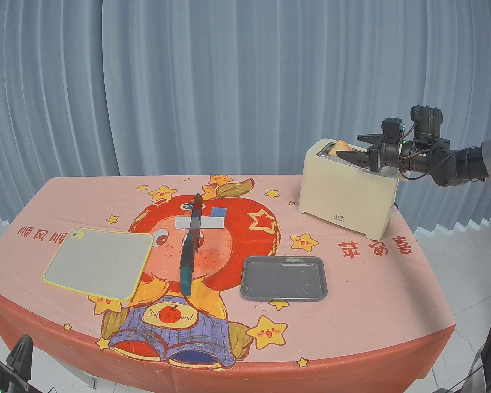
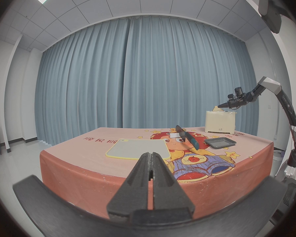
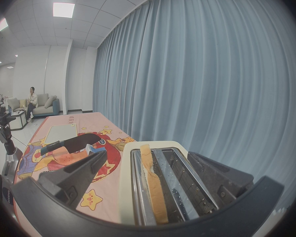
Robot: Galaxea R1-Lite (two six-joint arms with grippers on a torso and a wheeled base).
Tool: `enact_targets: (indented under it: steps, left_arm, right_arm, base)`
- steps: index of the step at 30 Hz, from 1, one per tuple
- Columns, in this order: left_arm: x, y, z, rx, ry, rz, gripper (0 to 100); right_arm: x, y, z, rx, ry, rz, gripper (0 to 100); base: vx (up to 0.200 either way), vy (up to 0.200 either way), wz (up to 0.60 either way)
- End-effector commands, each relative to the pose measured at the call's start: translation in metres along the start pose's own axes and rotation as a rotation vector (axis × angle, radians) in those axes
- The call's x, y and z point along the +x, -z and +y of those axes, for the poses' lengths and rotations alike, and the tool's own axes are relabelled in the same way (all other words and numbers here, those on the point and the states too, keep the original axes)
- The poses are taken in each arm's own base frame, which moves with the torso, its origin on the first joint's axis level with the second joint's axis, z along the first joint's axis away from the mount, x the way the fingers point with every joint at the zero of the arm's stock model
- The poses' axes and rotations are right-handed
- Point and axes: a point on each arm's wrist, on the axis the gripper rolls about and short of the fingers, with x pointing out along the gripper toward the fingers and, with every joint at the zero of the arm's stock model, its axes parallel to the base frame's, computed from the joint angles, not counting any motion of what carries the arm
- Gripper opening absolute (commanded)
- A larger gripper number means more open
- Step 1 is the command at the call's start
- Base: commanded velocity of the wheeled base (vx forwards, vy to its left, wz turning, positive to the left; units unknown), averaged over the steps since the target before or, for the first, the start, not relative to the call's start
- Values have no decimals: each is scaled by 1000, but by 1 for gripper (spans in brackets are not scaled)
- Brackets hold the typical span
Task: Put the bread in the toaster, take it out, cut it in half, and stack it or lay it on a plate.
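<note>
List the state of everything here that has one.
toaster, upright, one slot empty
bread, standing in the other slot
knife, lying down, blade across a small block
cutting board, flat, bare
tray, flat, only crumbs
left gripper, shut
right gripper, open over the toaster

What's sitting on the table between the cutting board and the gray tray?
A teal-handled knife lies between the cutting board and the tray, clearest in the head view.
</note>
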Motion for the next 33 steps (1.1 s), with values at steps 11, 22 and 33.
enact_targets:
  steps: [11, 22, 33]
  left_arm:
    - [1, 5, 0, 0, -1, 18, 0]
    - [1, 5, 0, 0, 0, 18, 0]
    - [1, 5, 0, 0, -1, 18, 0]
  right_arm:
    - [12, 7, -6, 19, -9, 26, 0]
    - [12, 7, -5, 17, -11, 26, 0]
    - [9, 3, -4, 10, -8, 16, 0]
  base:
    - [0, 0, 0]
    - [0, 0, 0]
    - [0, 0, 0]
